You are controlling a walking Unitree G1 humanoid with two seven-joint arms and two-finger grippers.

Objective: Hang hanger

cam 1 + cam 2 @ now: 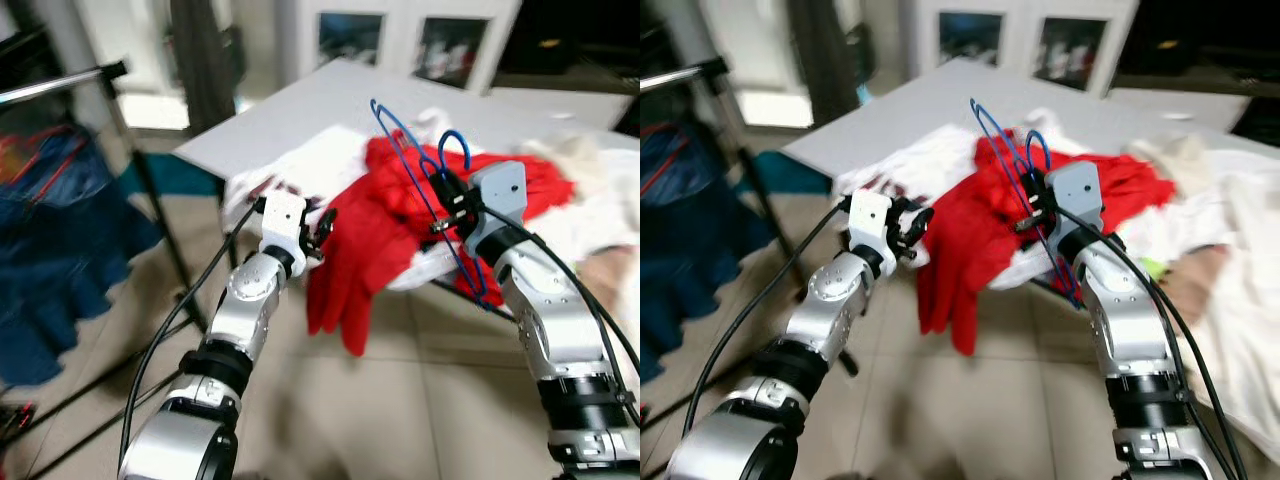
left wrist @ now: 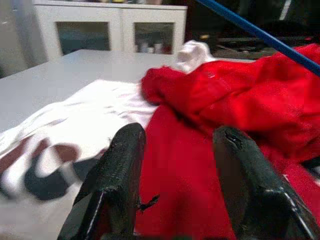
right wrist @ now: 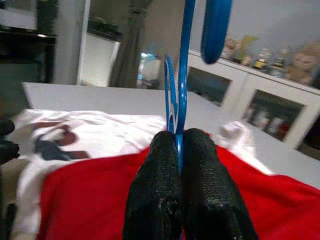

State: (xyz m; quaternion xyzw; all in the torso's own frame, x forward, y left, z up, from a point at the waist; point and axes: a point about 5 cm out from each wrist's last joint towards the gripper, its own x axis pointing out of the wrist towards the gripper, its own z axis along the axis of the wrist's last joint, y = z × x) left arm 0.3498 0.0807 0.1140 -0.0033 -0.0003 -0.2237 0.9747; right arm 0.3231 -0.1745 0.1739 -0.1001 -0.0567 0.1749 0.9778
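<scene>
Right wrist view shows the blue hanger [image 3: 181, 75] pinched tight between the two black fingers [image 3: 155, 195] of the right gripper [image 1: 447, 205], held up in the air over the red shirt [image 1: 385, 225] that droops off the front edge of the grey table [image 1: 300, 100]. The left gripper [image 1: 318, 228] hovers by that same edge with its fingers spread wide and nothing in them. I think the robot should keep its squeeze firm and turn slowly to the metal rail [image 1: 60, 85] on its left, so the hook can slip over the bar without snagging the clothes.
</scene>
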